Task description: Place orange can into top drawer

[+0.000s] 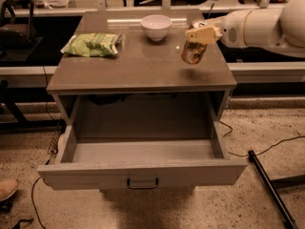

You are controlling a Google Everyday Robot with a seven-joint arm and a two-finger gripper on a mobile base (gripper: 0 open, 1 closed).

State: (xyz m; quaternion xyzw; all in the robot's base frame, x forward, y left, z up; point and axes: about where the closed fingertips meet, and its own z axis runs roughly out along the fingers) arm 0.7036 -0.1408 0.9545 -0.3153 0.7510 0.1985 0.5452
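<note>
The orange can (193, 51) is tilted and held a little above the right side of the cabinet top, its silver top toward the arm. My gripper (199, 34) reaches in from the right on a white arm and is shut on the can's upper part. The top drawer (142, 174) is pulled wide open below, empty inside, with its dark handle (142, 183) at the centre of the flat grey front. The can is behind the drawer opening, over the top's right front area.
A white bowl (156, 26) stands at the back centre of the cabinet top (138, 63). A green snack bag (91, 44) lies at the left. A dark pole (269, 187) and cables lie on the floor at the right. A shoe (7, 189) is at the lower left.
</note>
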